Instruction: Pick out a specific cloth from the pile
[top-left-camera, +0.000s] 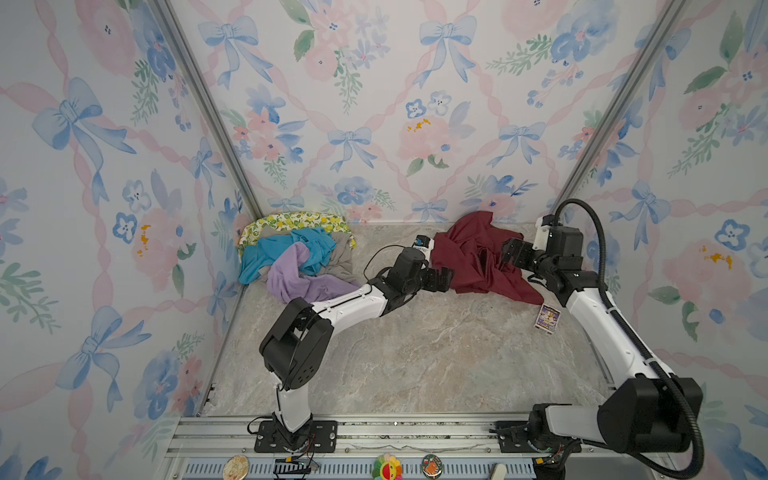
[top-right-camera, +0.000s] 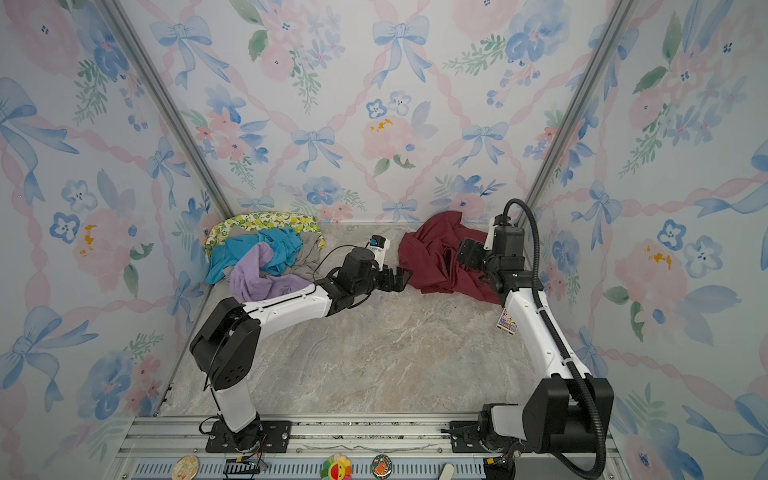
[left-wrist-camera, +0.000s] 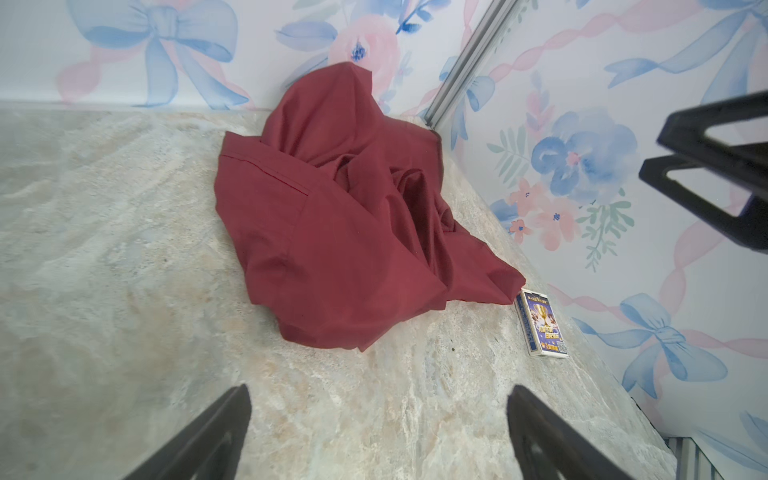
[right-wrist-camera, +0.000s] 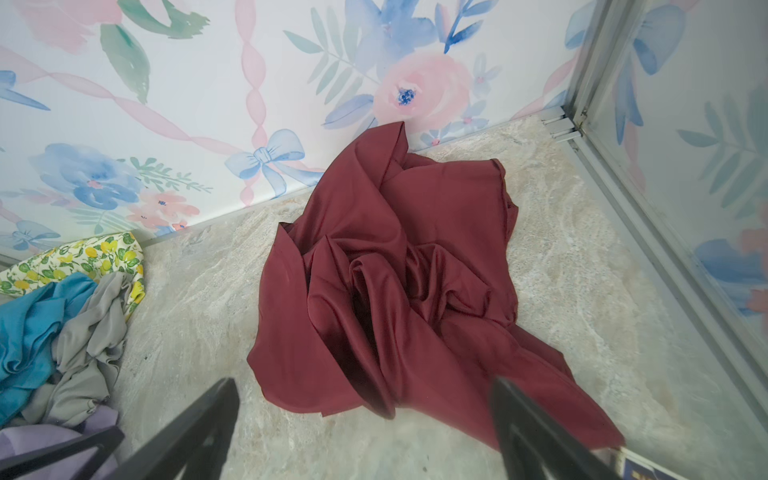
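Card box (left-wrist-camera: 542, 324) — by right wall.

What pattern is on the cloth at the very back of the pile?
White with yellow lemons and green leaves: the printed cloth, clearest in the right wrist view, behind the teal one.

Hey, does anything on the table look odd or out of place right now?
A small printed card box lies by the right wall, touching the maroon cloth's tip; it is no cloth. The pile sits apart, in the far-left corner.

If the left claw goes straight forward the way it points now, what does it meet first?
Most likely the maroon cloth: the open left claw points across bare tabletop at its near edge. How much gap remains is unclear.
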